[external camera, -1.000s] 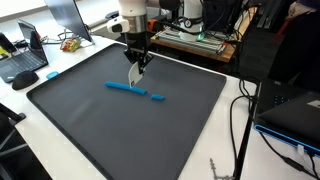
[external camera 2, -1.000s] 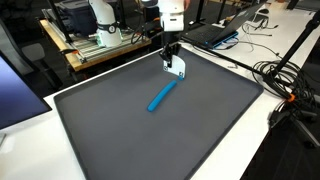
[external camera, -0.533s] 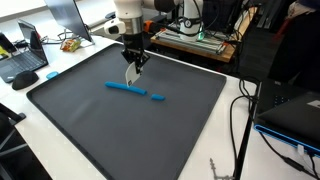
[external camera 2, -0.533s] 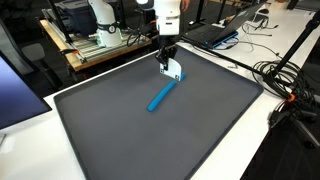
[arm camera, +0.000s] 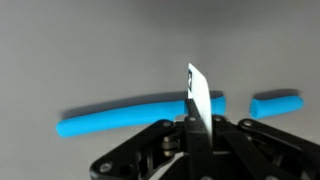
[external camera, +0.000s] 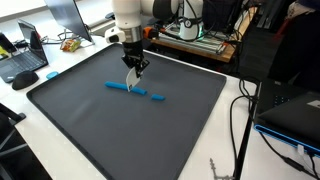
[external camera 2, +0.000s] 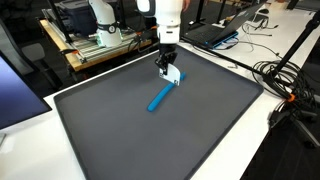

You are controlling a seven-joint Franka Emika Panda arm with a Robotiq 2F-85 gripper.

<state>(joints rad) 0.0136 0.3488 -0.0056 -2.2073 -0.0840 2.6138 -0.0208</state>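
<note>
My gripper (external camera: 131,68) is shut on a thin white card (external camera: 131,77) held edge-down, just above a dark grey mat (external camera: 90,130). A long blue strip (external camera: 125,87) lies on the mat right under the card, with a short blue piece (external camera: 158,97) beside its end. In the wrist view the card (arm camera: 198,95) stands between the fingers (arm camera: 192,128), in front of the long strip (arm camera: 125,113), near its end by the short piece (arm camera: 274,104). Another exterior view shows the gripper (external camera 2: 166,66), the card (external camera 2: 172,76) and the long strip (external camera 2: 160,98).
The mat (external camera 2: 120,130) lies on a white table. A laptop (external camera: 25,60) and a blue item (external camera: 53,74) sit beyond one mat edge. Electronics (external camera: 195,35) stand at the back, and cables (external camera 2: 285,85) and a tripod are along one side.
The gripper has moved a little with the card, down and closer to the long blue strip. The blue pieces have not moved.
</note>
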